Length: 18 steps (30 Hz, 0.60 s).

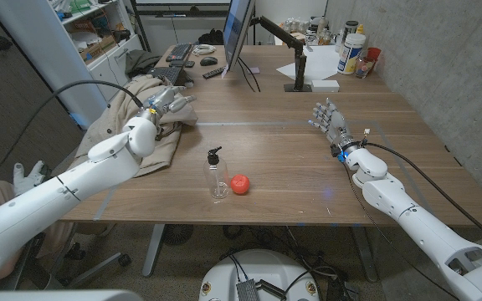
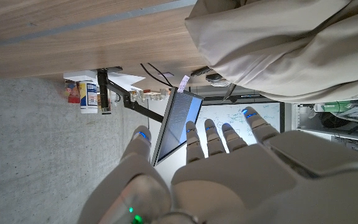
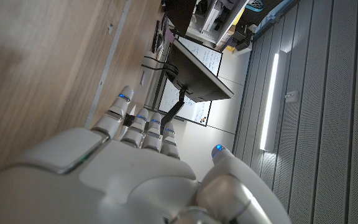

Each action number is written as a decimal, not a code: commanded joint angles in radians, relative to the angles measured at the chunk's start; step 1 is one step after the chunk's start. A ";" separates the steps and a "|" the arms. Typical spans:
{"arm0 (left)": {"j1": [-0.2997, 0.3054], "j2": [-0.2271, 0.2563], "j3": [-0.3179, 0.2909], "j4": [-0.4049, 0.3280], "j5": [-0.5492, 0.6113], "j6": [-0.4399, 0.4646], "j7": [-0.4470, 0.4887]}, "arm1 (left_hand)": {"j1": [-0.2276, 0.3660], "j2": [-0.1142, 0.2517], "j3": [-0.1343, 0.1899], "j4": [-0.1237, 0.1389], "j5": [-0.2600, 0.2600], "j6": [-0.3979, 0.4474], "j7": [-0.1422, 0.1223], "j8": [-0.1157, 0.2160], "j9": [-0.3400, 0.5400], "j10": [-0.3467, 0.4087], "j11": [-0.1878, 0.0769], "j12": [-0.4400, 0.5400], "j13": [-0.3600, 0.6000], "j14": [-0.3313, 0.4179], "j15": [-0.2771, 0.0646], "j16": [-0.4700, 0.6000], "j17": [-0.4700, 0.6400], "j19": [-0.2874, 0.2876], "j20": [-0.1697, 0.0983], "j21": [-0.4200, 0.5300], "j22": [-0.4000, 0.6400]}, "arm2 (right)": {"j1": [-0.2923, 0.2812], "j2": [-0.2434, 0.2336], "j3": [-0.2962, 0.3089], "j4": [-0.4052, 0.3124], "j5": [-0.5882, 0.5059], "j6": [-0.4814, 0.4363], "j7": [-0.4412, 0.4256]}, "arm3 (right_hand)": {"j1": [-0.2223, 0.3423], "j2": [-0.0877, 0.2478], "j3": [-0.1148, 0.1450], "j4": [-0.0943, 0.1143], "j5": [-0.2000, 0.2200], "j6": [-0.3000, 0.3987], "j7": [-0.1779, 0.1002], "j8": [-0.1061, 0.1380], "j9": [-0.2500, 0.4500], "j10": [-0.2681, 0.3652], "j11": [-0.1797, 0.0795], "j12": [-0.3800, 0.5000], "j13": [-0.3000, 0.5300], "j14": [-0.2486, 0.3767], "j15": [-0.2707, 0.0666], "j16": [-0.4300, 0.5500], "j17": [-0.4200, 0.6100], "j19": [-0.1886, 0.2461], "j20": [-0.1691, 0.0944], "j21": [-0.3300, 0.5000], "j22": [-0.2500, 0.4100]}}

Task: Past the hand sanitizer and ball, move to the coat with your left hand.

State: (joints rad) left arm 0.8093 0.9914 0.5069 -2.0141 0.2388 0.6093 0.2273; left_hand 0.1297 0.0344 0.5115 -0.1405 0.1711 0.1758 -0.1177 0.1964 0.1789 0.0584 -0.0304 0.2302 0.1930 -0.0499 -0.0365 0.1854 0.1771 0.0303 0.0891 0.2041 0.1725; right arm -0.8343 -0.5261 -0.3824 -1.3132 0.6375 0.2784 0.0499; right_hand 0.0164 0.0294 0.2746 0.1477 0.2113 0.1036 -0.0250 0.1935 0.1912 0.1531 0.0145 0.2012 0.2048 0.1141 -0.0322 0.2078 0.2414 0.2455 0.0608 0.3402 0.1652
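The left hand (image 1: 164,105) hovers with fingers spread, empty, over the coat (image 1: 124,125) at the counter's (image 1: 291,167) left edge; the right hand (image 1: 331,125) is open too.

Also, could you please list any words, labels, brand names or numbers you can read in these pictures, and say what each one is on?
None can be read.
Hand sanitizer: clear bottle, no legible label.
Containers at the table's far end: labels too small and blurred.
Whiteboard behind the monitor: faint marks, unreadable.
Ball, coat: no text seen.
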 commanded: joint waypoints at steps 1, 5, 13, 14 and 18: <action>0.034 0.027 -0.023 0.003 0.055 -0.045 0.018 | 0.006 -0.008 -0.001 -0.005 0.002 0.018 0.003 0.006 0.003 0.015 0.000 0.011 0.005 0.013 -0.006 0.010 -0.001 0.011 0.002 0.003 0.001 | 0.000 -0.002 -0.002 -0.002 -0.004 -0.003 -0.002 | 0.001 0.007 -0.004 0.001 0.005 0.005 -0.004 0.006 0.002 -0.004 0.003 -0.001 0.001 -0.005 -0.010 -0.002 0.003 -0.002 -0.002 -0.004 0.004; 0.048 0.030 -0.030 0.007 0.072 -0.057 0.029 | 0.007 -0.010 -0.002 -0.005 0.003 0.035 -0.001 0.010 0.003 0.029 -0.001 0.015 0.005 0.029 -0.018 0.013 -0.001 0.023 -0.002 0.005 0.001 | 0.000 -0.002 -0.003 -0.002 -0.006 -0.003 -0.003 | 0.001 0.007 -0.004 0.001 0.005 0.004 -0.004 0.006 0.002 -0.003 0.004 0.000 0.001 -0.004 -0.011 -0.001 0.003 -0.002 -0.002 -0.006 0.004; 0.090 0.042 -0.058 0.021 0.107 -0.103 0.076 | 0.009 -0.016 -0.004 -0.006 0.007 0.080 -0.005 0.017 0.003 0.075 -0.012 0.027 0.005 0.062 -0.030 0.016 -0.001 0.054 -0.010 0.008 0.000 | -0.005 -0.004 -0.001 -0.008 -0.006 -0.005 -0.010 | 0.002 0.008 -0.006 0.000 0.005 0.004 -0.004 0.006 0.002 -0.003 0.002 0.000 0.001 -0.006 -0.011 -0.001 0.002 0.000 -0.002 -0.009 0.004; 0.091 0.041 -0.059 0.021 0.109 -0.103 0.075 | 0.008 -0.017 -0.005 -0.006 0.007 0.080 -0.005 0.016 0.003 0.077 -0.012 0.028 0.005 0.064 -0.031 0.016 -0.001 0.058 -0.012 0.009 0.000 | -0.005 -0.004 -0.001 -0.008 -0.006 -0.005 -0.010 | 0.002 0.008 -0.006 0.000 0.005 0.004 -0.004 0.006 0.002 -0.004 0.002 0.000 0.001 -0.005 -0.011 -0.001 0.002 -0.001 -0.002 -0.009 0.004; 0.114 0.046 -0.076 0.026 0.127 -0.108 0.102 | 0.007 -0.019 -0.006 -0.006 0.007 0.088 -0.005 0.017 0.003 0.082 -0.010 0.029 0.005 0.069 -0.032 0.016 -0.001 0.063 -0.015 0.009 0.000 | -0.004 -0.005 -0.002 -0.010 -0.004 -0.013 -0.011 | 0.002 0.008 -0.006 0.000 0.005 0.005 -0.004 0.006 0.002 -0.004 0.003 -0.001 0.001 -0.006 -0.011 -0.001 0.002 0.000 -0.003 -0.010 0.004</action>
State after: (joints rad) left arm 0.8717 1.0233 0.4664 -1.9999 0.3209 0.5323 0.2812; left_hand 0.1389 0.0252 0.5071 -0.1449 0.1711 0.2506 -0.1251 0.2079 0.1789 0.1299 -0.0412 0.2534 0.1930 0.0105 -0.0306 0.1930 0.1771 0.0784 0.0768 0.2043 0.1725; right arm -0.8369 -0.5290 -0.3838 -1.3193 0.6332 0.2725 0.0429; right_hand 0.0163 0.0294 0.2747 0.1477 0.2112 0.1036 -0.0250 0.1935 0.1912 0.1497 0.0180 0.2012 0.2049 0.1087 -0.0377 0.2079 0.2415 0.2455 0.0608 0.3327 0.1652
